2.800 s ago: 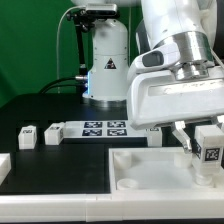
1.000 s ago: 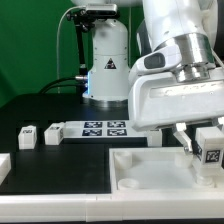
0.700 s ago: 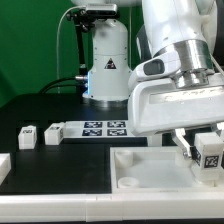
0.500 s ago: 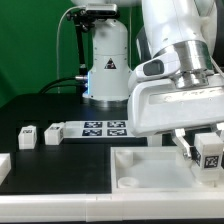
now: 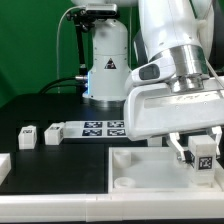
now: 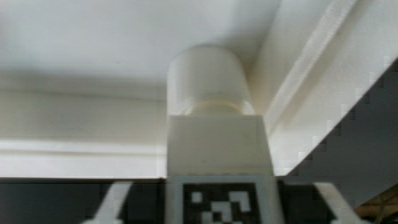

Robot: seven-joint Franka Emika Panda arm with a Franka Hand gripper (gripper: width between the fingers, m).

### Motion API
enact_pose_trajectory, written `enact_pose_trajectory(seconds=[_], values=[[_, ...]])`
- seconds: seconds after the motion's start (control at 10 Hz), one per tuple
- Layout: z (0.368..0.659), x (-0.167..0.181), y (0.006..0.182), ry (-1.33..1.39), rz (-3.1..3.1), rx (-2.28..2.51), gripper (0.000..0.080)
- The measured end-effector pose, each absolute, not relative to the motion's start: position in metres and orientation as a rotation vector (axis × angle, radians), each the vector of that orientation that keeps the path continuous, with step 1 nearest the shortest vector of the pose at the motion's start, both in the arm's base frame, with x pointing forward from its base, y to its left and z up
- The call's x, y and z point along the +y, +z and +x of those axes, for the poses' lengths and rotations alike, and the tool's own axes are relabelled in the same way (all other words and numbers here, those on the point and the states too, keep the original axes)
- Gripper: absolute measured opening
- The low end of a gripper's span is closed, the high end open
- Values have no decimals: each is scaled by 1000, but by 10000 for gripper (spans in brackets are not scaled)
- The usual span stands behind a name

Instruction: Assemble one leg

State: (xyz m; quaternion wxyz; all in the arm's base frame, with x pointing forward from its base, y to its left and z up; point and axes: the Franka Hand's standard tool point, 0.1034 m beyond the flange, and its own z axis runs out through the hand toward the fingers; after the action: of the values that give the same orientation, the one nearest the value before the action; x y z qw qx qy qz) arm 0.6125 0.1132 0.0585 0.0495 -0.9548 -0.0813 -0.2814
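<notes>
My gripper (image 5: 198, 160) is shut on the leg (image 5: 203, 156), a small white block with a black-and-white tag. It holds the leg on the right part of the large white panel (image 5: 140, 172) at the front. In the wrist view the leg (image 6: 219, 140) stands between my fingers (image 6: 118, 203), its round peg end pointing at the panel (image 6: 89, 70) close to the raised corner rim.
The marker board (image 5: 105, 128) lies behind the panel. Two small white tagged blocks (image 5: 28, 136) (image 5: 53, 133) stand at the exterior view's left. A white piece (image 5: 3, 165) lies at the left edge. The robot base (image 5: 105, 60) is behind.
My gripper has moved down and slightly toward the exterior view's left with the leg, bringing it closer to the panel.
</notes>
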Motion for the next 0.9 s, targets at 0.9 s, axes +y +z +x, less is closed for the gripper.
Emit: enact_pose_trajectory(seconds=[0.9], values=[[612, 113, 58, -857, -2909, -248, 649]])
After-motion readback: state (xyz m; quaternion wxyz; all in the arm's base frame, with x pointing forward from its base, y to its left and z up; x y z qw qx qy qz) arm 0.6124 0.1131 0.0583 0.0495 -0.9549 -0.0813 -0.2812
